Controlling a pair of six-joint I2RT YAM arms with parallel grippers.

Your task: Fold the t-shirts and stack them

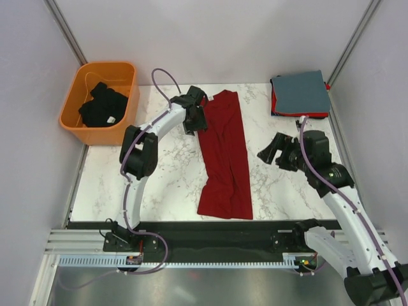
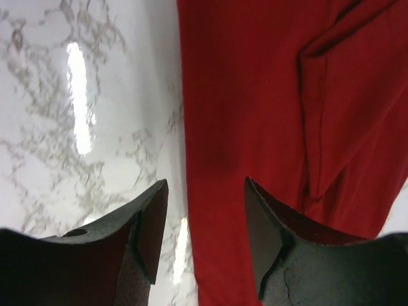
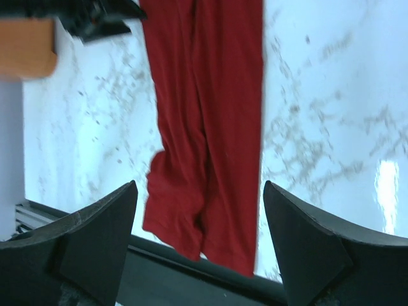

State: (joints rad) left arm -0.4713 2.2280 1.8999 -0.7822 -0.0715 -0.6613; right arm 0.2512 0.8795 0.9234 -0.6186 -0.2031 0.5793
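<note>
Far-left: orange basket w/ black shirt

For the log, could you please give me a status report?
Left gripper open over edge of red shirt. Right gripper open, apart from it. Nothing blocking.

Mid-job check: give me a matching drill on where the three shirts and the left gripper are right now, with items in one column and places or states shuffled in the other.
Things:
1. dark red t-shirt
2. black t-shirt
3. grey-blue t-shirt
4. left gripper

Places or states:
A. in the orange basket
B. folded, at the far right corner of the table
C. open, straddling a cloth edge
D. laid out as a long strip, mid-table

Pairs: 1-D, 2-A, 3-B, 4-C
</note>
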